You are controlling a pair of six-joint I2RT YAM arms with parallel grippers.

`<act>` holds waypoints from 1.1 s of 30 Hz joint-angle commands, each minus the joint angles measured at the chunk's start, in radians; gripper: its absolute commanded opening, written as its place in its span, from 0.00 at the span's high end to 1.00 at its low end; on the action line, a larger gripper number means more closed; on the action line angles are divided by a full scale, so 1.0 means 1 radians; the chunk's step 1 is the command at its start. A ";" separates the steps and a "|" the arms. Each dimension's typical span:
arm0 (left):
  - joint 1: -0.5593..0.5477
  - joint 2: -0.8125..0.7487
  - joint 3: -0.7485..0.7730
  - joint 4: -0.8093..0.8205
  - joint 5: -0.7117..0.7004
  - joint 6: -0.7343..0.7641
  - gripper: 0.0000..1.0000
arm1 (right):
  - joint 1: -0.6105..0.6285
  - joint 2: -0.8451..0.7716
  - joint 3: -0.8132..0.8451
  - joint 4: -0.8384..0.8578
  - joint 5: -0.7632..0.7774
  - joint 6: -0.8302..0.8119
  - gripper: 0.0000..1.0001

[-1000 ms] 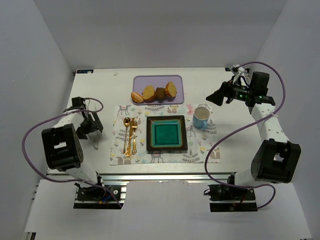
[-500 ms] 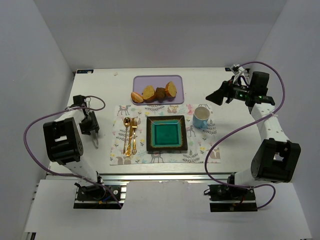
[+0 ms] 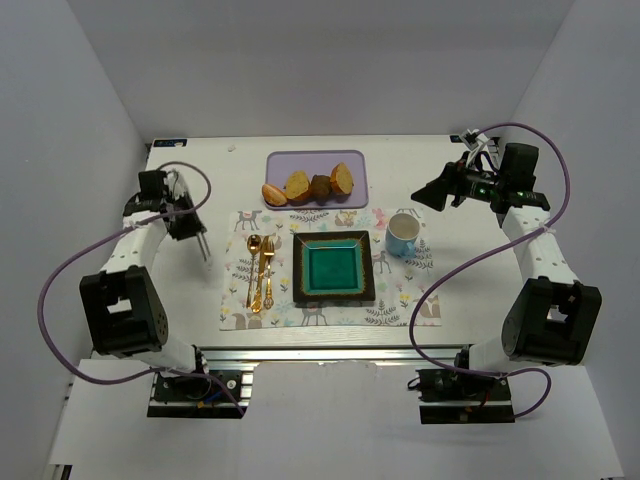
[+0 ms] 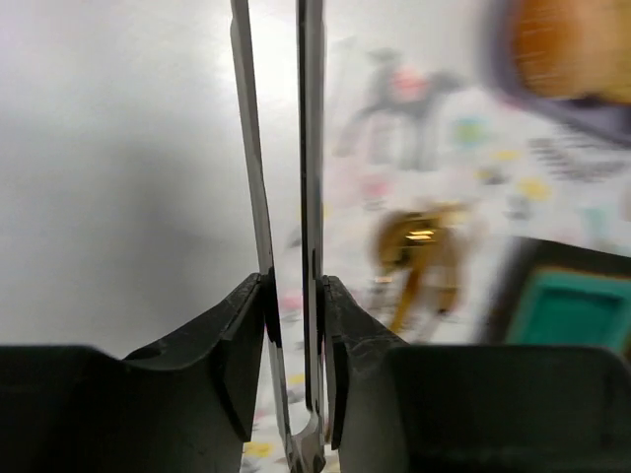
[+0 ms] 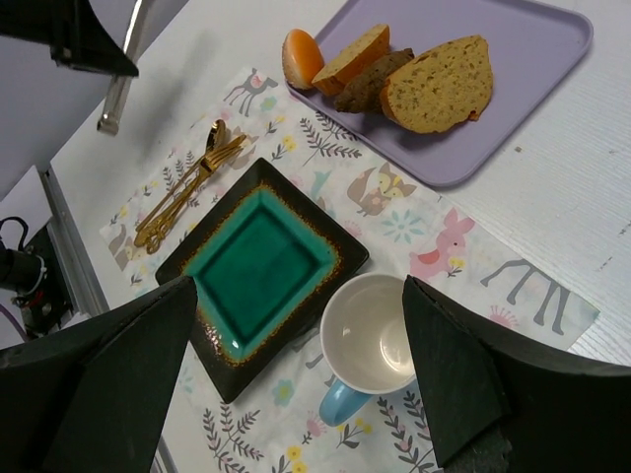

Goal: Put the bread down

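Spot the bread (image 5: 437,84) at the right end of the row on the lavender tray (image 5: 532,59), untouched, far of the bare teal plate (image 5: 306,215). Looks like the reach stage. Note right fingers (image 5: 463,384) spread wide, empty, right of the tray; left fingers (image 4: 311,148) almost shut on metal tongs, just left of the placemat (image 3: 400,300). Next: lower over the bread, pinch, carry to the plate.
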 commanded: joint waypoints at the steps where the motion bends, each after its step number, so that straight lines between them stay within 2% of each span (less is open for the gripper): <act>1: -0.110 -0.067 0.121 -0.007 0.170 -0.082 0.62 | -0.002 -0.026 0.003 0.038 -0.034 0.013 0.11; 7: -0.233 -0.040 0.255 -0.071 0.209 -0.105 0.57 | -0.002 -0.031 -0.007 0.042 -0.044 0.013 0.11; 16: -0.336 0.035 0.399 -0.123 0.201 -0.103 0.51 | -0.002 -0.052 -0.032 0.045 -0.052 0.010 0.10; 19: -0.385 0.078 0.456 -0.169 0.167 -0.068 0.49 | -0.003 -0.055 -0.040 0.044 -0.052 0.010 0.11; 24: -0.500 0.167 0.557 -0.258 0.026 0.027 0.46 | -0.003 -0.057 -0.052 0.042 -0.055 0.010 0.11; 28: -0.549 0.215 0.597 -0.287 -0.078 0.069 0.45 | -0.007 -0.057 -0.052 0.041 -0.058 0.007 0.11; 33: -0.580 0.252 0.640 -0.295 -0.141 0.083 0.44 | -0.010 -0.052 -0.053 0.030 -0.061 -0.004 0.11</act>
